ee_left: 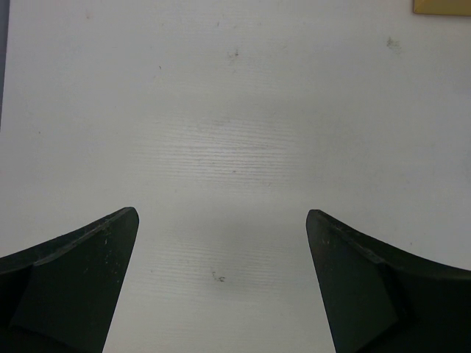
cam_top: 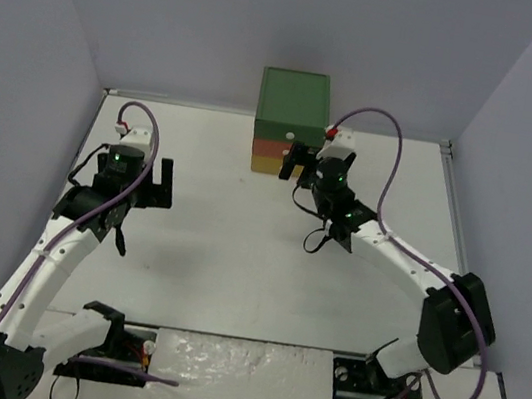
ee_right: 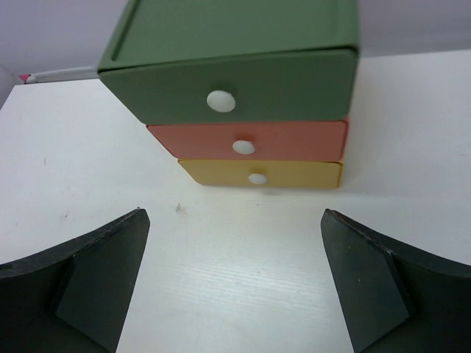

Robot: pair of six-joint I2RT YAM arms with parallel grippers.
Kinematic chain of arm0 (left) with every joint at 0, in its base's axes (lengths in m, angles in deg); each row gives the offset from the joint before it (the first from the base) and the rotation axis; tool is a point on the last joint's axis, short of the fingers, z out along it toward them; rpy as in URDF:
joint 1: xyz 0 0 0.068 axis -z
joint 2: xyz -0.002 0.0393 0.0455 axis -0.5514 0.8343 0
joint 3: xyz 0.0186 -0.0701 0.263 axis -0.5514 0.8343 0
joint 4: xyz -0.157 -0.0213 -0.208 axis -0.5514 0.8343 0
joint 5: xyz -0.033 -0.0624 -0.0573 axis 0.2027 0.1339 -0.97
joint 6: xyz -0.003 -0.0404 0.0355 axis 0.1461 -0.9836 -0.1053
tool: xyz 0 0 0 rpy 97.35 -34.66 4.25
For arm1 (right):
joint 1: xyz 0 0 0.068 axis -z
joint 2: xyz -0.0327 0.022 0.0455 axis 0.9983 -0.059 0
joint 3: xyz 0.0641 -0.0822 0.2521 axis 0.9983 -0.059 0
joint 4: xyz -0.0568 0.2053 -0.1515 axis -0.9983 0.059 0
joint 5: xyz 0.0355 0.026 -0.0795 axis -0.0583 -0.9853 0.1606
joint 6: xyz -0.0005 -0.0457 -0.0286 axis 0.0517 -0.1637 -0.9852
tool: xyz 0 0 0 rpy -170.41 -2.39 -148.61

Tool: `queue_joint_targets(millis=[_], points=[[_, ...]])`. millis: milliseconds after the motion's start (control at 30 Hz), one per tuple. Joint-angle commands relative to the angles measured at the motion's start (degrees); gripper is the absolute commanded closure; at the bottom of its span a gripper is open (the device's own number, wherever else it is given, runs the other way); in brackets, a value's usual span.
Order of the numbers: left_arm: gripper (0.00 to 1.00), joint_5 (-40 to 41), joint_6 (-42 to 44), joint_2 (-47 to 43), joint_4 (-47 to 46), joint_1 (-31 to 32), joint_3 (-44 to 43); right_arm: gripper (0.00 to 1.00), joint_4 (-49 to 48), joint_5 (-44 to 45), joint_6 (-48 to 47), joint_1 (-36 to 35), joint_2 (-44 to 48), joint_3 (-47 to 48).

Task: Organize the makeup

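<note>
While I can't spot any makeup on the bench [cam_top: 237,256] from any camera, the drawers [cam_top: 290,127] sit at the far edge, stacked green over red over yellow, all three pushed in as far as I can tell. So either the makeup's tucked away inside already, or it's somewhere the cameras don't reach; no way to call it from here.

My right hand [cam_top: 301,163] hangs just in front of the stack, fingers spread wide with nothing in them, and its wrist cam looks straight at the white knobs [ee_right: 221,101], a handy spot for working a drawer, I'd guess. My left hand [cam_top: 152,184] is also released and empty, parked well apart over bare bench on the left, clear of the other arm.

Room-wise: walls close in on both sides and behind the drawers, but the middle of the bench is wide open.
</note>
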Motion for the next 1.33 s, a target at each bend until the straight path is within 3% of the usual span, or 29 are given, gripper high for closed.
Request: queue_joint_targets(millis=[0, 167, 500, 800, 1300], points=[[0.03, 2.2, 0.7, -4.0, -4.1, -0.6, -0.9, 0.0, 12.7, 3.1, -7.4, 1.0, 15.5, -1.0], [0.03, 3.3, 1.1, -7.3, -4.3, -0.7, -1.0, 0.0, 25.1, 7.8, -10.0, 1.9, 30.0, -3.1], [0.03, 5.4, 2.1, -15.8, -1.3, -0.6, -1.3, 0.0, 36.5, 14.9, -10.4, 1.8, 52.8, -7.2], [0.03, 6.8, 2.2, -22.1, -2.8, -0.6, 3.7, 0.0, 38.8, 16.5, -9.6, 1.8, 59.5, -8.9], [0.03, 6.2, 2.1, -23.4, -5.7, -0.8, 9.3, 0.0, 38.8, 17.3, -9.3, 1.9, 59.6, -9.0]])
